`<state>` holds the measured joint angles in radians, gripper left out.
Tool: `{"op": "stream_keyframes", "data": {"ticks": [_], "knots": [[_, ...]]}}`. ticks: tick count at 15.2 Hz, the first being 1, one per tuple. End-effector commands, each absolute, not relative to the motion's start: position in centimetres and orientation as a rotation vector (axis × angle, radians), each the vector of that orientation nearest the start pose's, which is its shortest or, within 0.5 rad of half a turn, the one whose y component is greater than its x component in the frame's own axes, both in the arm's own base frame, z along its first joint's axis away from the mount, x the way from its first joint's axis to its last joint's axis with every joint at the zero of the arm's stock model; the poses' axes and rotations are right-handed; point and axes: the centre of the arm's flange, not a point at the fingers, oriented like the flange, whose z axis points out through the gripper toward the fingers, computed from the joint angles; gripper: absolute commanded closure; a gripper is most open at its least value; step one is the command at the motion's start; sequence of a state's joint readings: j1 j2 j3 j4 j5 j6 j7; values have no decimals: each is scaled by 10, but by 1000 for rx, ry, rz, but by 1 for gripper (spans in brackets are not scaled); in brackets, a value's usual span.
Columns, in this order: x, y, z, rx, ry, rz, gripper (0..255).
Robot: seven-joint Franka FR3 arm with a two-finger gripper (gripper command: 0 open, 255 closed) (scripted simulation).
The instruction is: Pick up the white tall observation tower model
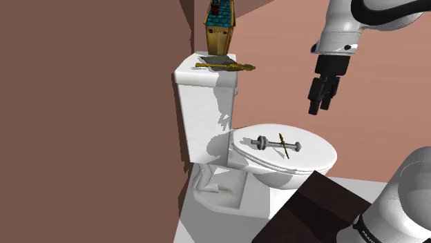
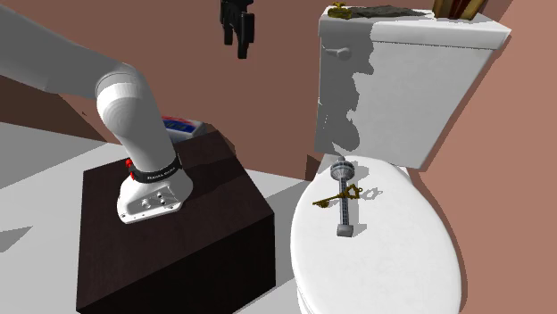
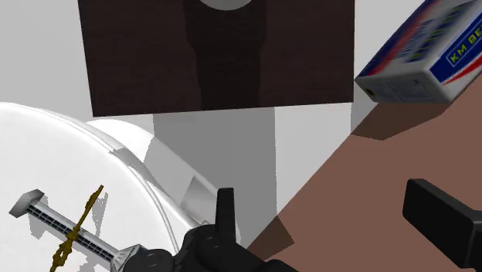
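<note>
Shoulder view: the all-black two-finger gripper (image 1: 320, 107) is hanging in the air. The slender grey tower model (image 1: 271, 143) is lying flat on the white toilet lid (image 1: 316, 160), at 7 o'clock from it and well apart. A thin gold ornate key (image 1: 284, 154) is crossing its shaft.

Second exterior view: the tower model is lying at 5 o'clock from the gripper.

Wrist view: the fingers are standing apart, clasping nothing, and the tower model is lying outside their gap.

Judgement: I am favouring centring over a bare stretch of shaft, fingers straddling its narrow width, avoiding the key.

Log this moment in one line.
gripper: open, aloft | tower model: lying on toilet lid, ungrasped | golden key: across it
</note>
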<state>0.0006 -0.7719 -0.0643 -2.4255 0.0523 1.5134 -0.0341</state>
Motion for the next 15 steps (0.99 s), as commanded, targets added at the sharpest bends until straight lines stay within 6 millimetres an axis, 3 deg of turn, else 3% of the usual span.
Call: {"op": "stream_keyframes", "data": {"ticks": [1, 15], "knots": [[300, -18, 549, -3032, 13, 209, 0], [327, -128, 414, -3037, -470, 96, 0]]}}
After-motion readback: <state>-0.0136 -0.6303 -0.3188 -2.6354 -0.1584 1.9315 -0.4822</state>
